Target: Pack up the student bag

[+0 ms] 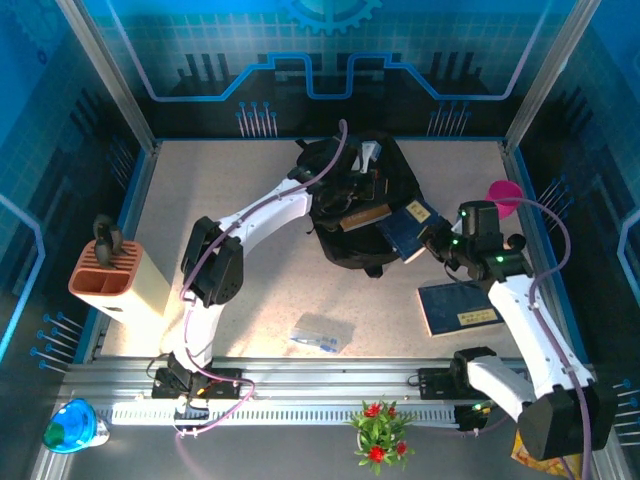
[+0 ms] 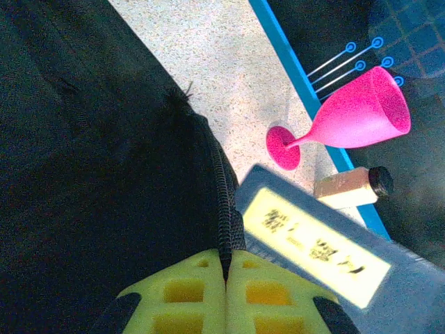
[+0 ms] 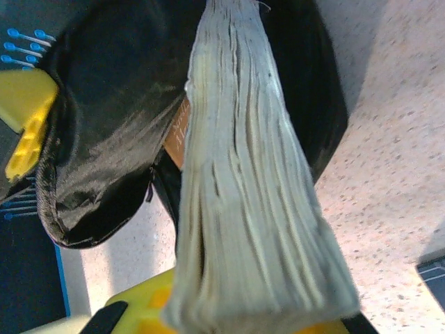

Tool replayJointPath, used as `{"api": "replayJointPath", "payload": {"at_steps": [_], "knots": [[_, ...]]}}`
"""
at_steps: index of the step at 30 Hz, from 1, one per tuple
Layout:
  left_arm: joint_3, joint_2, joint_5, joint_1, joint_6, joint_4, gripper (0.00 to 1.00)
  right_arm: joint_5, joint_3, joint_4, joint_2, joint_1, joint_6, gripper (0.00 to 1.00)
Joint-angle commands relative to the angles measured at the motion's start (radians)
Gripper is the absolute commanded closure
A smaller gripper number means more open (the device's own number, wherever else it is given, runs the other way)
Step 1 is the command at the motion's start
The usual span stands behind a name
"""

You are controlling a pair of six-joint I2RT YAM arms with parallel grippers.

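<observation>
The student bag (image 1: 345, 245) lies at the far middle of the table, its mouth open. The left gripper (image 2: 226, 261) is pinched tight on the bag's zip edge. The right gripper (image 1: 432, 240) clamps a dark-blue book (image 3: 243, 188) at the bag's opening, with a pink goblet (image 2: 348, 118) beyond.

- Student bag (image 1: 345, 245): large soft black fabric backpack, rounded outline, slumped on the table with its zip opening parted.
- Fabric: dark, creased, and glossy in the right wrist view.
- Zip edge: the toothed track runs straight into the left gripper (image 2: 226, 271) and is pinched between its closed yellow pads.
- Position: directly ahead of the right gripper (image 1: 434, 238), just beyond the book (image 3: 243, 174) clamped there.
</observation>
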Motion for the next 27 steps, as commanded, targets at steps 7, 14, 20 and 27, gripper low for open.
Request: {"api": "replayJointPath", "payload": {"at_steps": [7, 14, 20, 27], "knots": [[-0.107, -0.151, 0.117, 0.001, -0.017, 0.218, 1.00, -0.122, -0.098, 0.363, 0.054, 0.034, 0.228, 0.98], [-0.152, -0.203, 0.133, 0.001, -0.027, 0.274, 1.00, -0.108, -0.123, 0.495, 0.132, 0.055, 0.299, 0.97], [-0.160, -0.211, 0.131, 0.001, -0.037, 0.286, 1.00, -0.028, -0.085, 0.555, 0.256, 0.118, 0.299, 0.97], [-0.160, -0.209, 0.113, 0.001, -0.052, 0.282, 1.00, 0.155, -0.048, 0.618, 0.432, 0.215, 0.355, 0.97]]}}
